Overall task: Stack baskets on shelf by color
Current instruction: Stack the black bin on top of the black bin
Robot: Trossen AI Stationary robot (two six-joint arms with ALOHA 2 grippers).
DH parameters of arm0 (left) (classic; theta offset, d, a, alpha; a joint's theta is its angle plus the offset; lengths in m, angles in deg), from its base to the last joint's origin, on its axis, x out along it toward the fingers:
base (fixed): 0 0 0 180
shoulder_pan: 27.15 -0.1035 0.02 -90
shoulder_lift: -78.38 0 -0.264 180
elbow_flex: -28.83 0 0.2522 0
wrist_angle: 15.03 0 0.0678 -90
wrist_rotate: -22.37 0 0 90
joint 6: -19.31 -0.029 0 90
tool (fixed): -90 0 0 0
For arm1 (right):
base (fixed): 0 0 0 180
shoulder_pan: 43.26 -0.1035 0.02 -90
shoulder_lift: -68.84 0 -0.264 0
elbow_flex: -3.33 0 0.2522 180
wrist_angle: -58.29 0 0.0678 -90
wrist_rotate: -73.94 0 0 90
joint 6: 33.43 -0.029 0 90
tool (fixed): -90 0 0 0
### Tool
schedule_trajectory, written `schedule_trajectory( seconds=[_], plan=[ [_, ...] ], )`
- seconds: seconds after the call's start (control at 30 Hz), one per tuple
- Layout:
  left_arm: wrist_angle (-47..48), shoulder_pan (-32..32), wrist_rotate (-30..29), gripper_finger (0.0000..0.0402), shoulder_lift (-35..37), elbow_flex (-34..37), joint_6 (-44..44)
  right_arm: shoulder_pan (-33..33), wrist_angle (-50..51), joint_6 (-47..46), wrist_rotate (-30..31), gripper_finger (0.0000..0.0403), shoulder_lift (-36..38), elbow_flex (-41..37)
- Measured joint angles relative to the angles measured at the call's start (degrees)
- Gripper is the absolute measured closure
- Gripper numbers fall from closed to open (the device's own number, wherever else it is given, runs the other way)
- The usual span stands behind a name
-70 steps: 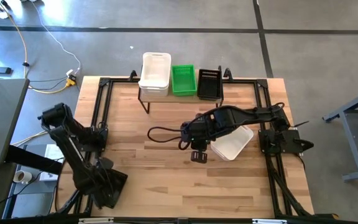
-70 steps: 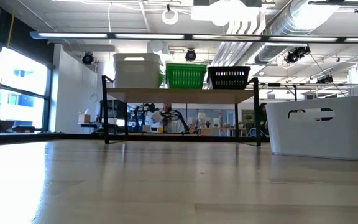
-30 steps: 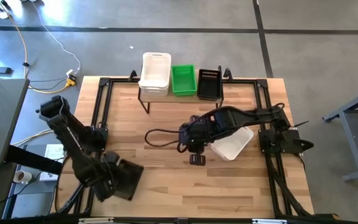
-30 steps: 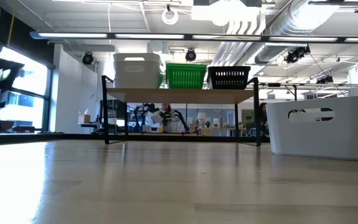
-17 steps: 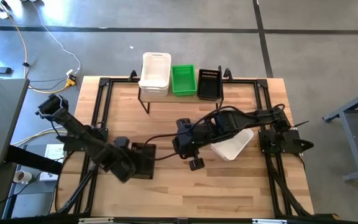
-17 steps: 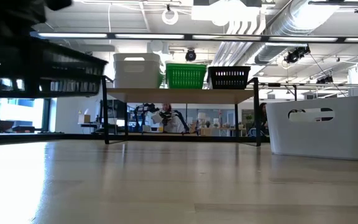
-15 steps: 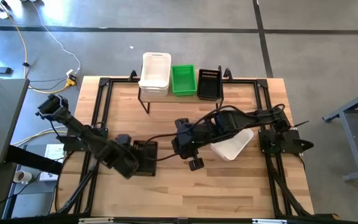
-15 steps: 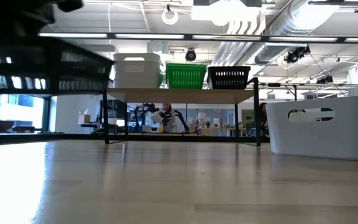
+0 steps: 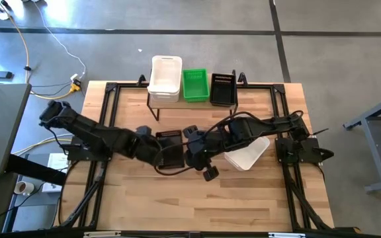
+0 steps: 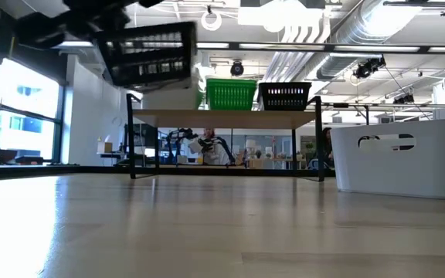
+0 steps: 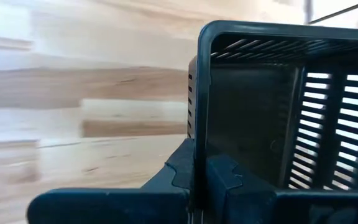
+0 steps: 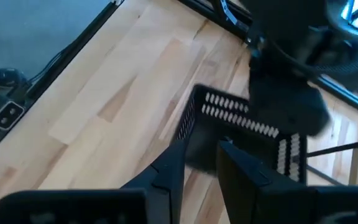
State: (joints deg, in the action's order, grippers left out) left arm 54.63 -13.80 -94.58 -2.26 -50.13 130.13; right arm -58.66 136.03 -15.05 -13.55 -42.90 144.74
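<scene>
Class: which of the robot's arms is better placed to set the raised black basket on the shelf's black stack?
Right: the black stack is on its side. The left gripper grips the black basket; the right gripper holds nothing.

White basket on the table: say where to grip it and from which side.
Probably best to take the white basket by its top rim on a long wall, coming down from above. It stands upright with its mouth open, so one finger fits inside, one outside.
</scene>
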Motion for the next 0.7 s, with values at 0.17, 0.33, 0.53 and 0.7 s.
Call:
schedule_trajectory(
  seconds=[0.17,0.33,0.53,0.7],
  plan=[
    [-7.4,-3.8,-1.0,0.0401,0.0,-0.2,-4.3,0.0,0.2,1.6,-3.1,0.0304,0.0,0.0],
    [-15.7,-6.8,-1.2,0.0401,0.0,-0.2,-9.1,0.0,1.5,3.1,-3.4,0.0267,0.0,0.0],
    [-24.0,-8.8,-2.3,0.0401,0.0,-0.2,-14.2,0.0,5.0,3.1,-2.4,0.0257,-0.3,0.0],
    [-26.3,-9.5,-2.4,0.0401,0.0,-0.2,-15.4,0.4,7.3,3.9,1.0,0.026,-1.8,0.0]
  ],
)
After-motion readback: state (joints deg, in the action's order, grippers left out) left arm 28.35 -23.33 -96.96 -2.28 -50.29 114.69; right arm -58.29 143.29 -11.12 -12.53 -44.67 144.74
